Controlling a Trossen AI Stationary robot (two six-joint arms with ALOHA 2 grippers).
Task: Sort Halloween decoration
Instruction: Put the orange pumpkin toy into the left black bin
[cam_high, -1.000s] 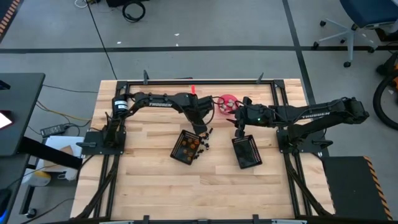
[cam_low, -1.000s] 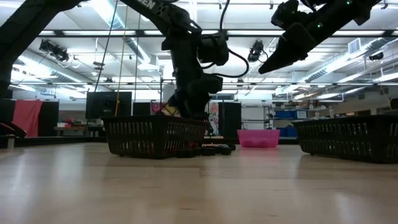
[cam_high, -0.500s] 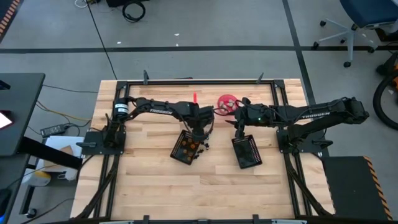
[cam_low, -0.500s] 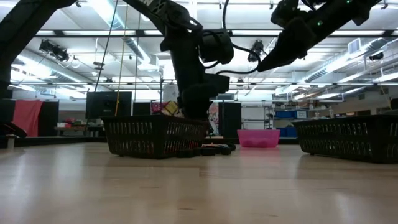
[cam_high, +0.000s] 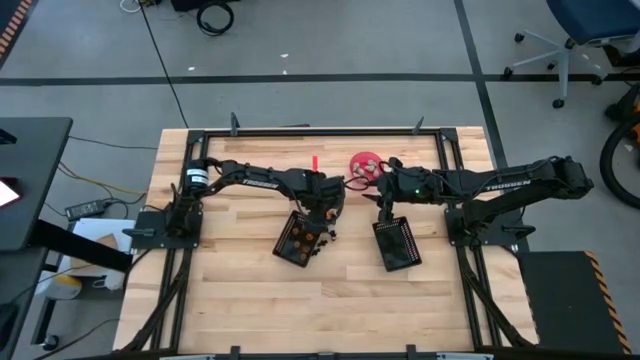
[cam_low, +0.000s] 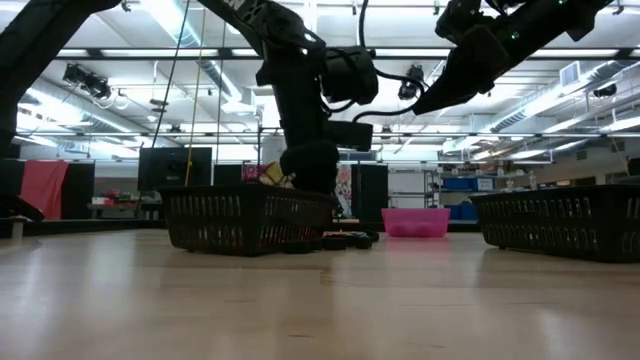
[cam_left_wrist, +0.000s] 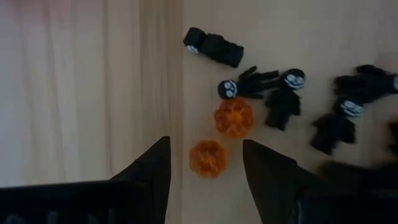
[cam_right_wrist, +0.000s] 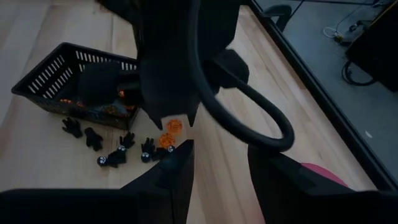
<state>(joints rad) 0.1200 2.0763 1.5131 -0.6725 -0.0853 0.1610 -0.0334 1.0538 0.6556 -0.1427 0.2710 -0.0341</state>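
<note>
Tiny Halloween decoration pieces, two orange roundish pumpkins (cam_left_wrist: 208, 158) and several black figures with pale grey-white faces (cam_left_wrist: 283, 99), lie loose on the pale wooden plank bench (cam_high: 240, 290) just beside a black mesh basket (cam_high: 300, 238) holding more orange pieces. The left gripper (cam_left_wrist: 205, 163) hangs spread over one pumpkin. The right gripper (cam_right_wrist: 221, 163), spread and empty, hovers near the pink round bowl (cam_high: 366, 166), above a second black mesh basket (cam_high: 397, 245). The floor around is grey.
</note>
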